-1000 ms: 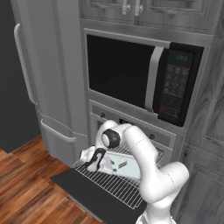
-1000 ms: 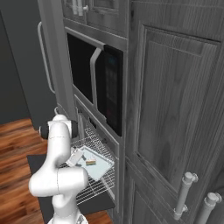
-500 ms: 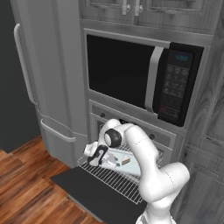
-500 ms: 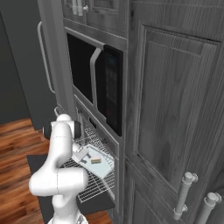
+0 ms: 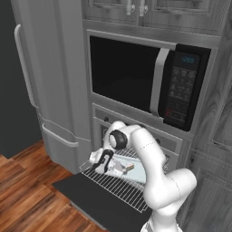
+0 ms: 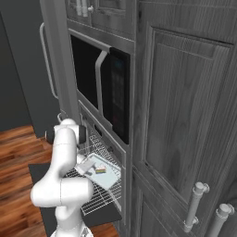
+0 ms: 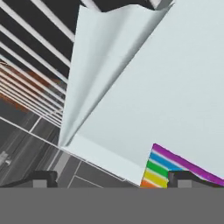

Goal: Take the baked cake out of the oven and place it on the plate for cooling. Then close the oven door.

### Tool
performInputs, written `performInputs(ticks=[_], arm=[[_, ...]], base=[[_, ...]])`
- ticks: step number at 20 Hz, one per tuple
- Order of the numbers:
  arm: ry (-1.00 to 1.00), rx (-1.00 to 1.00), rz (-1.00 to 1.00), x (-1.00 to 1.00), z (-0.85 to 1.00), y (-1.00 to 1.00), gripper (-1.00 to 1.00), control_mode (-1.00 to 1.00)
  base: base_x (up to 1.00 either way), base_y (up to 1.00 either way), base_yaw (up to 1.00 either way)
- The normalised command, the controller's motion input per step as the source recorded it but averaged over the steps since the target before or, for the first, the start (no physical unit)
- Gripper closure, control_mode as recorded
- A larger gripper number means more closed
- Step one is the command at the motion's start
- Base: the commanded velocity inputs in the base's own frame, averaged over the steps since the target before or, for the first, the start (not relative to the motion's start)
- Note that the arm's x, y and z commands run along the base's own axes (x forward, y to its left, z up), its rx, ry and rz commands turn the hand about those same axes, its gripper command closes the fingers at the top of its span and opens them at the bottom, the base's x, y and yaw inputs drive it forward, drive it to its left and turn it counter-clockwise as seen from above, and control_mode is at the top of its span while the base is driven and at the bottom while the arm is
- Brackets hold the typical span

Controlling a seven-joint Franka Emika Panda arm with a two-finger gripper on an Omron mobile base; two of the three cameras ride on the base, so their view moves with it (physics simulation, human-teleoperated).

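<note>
Above where I work, a large black microwave (image 5: 149, 81) with a vertical silver handle and keypad sits in grey woodgrain cabinetry (image 6: 185, 92). To my left stands a tall grey refrigerator (image 5: 50, 77) with long pale handles. Reddish-brown wood plank flooring (image 5: 27, 199) lies below me.

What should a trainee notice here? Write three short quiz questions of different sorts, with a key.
1. True or false: the oven door is shut.
2. The rainbow-striped cake sits on: A) a pale tray; B) the floor; C) the microwave.
3. Fill in: the tray rests on a pulled-out wire ____.

Key: 1 false, the door hangs down open. 2 A. 3 rack. The pincer is open above the tray's corner, holding nothing.
</note>
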Motion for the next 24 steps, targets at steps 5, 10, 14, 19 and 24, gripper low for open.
performInputs(ticks=[5,10,14,19,24], arm=[[0.02,0.0,0.0,0.03,0.08,-0.19,-1.0,-1.0],[0.07,0.0,0.03,0.0,0.0,-0.01,-1.0,-1.0],[0.06,0.0,0.05,0.0,0.14,-0.13,-1.0,-1.0],[0.09,0.0,0.11,-0.08,0.13,-0.19,-1.0,-1.0],[0.07,0.01,0.09,-0.39,0.04,-0.06,-1.0,-1.0]], base=[[0.0,0.0,0.0],[0.0,0.0,0.0],[0.0,0.0,0.0],[0.0,0.0,0.0],[0.0,0.0,0.0]])
